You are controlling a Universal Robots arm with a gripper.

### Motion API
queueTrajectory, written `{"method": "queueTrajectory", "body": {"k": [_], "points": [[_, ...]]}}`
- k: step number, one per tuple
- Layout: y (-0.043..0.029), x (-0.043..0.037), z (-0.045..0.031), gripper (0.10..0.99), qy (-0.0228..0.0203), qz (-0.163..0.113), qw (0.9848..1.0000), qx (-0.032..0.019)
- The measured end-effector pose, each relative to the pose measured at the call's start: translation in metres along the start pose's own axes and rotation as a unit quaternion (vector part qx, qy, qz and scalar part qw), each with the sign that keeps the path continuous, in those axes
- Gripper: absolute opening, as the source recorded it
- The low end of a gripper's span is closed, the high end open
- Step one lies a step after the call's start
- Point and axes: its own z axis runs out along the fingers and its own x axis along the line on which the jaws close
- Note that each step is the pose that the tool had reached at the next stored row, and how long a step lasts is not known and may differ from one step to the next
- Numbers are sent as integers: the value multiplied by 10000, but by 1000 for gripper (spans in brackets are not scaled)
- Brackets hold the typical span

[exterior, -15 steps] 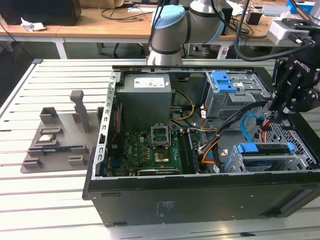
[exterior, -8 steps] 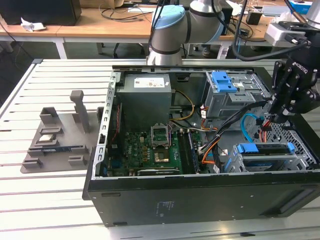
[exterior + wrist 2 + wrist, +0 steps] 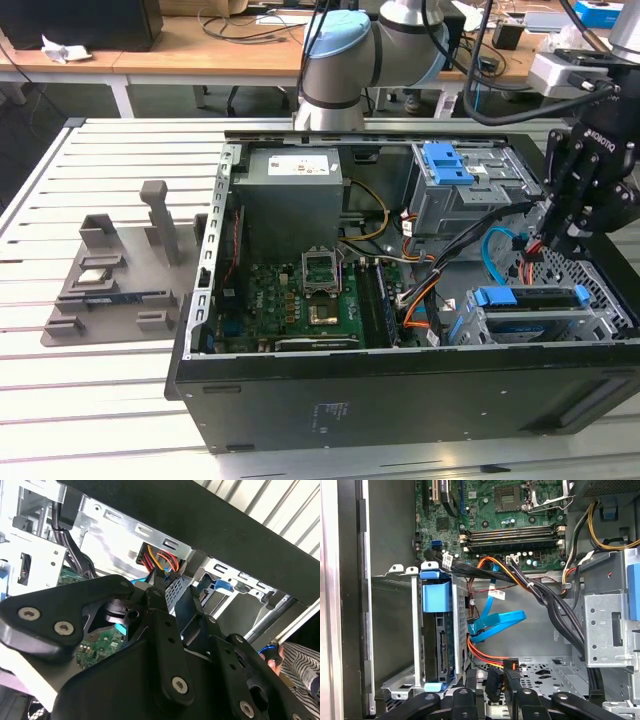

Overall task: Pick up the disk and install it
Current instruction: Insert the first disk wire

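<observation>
Already the disk (image 3: pixel 441 645) sits caged (pincer (image 3: pixel 545 240) nearby).

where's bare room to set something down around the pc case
Free: the slatted table in front of the grey fixture tray, and the strip behind it. Inside the case it is crowded: cables cross between motherboard and drive cage, with the gripper above the cage.
</observation>
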Motion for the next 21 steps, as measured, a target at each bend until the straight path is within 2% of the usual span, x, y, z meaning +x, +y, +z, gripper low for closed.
{"method": "queueTrajectory", "body": {"k": [2, 3, 4, 10, 12, 14, 17, 19, 21], "points": [[0, 0, 0, 345, 12, 1, 10000, 1], [0, 0, 0, 216, 16, 1, 10000, 0], [0, 0, 0, 169, 22, 1, 10000, 2], [0, 0, 0, 169, 61, 3, 10000, 4], [57, 3, 3, 169, 61, 2, 10000, 5], [70, 24, 7, 169, 62, 3, 10000, 5], [65, 115, 21, 169, 62, 3, 10000, 5], [62, 243, 41, 169, 63, 3, 10000, 5], [66, 327, 61, 169, 62, 3, 10000, 5]]}}
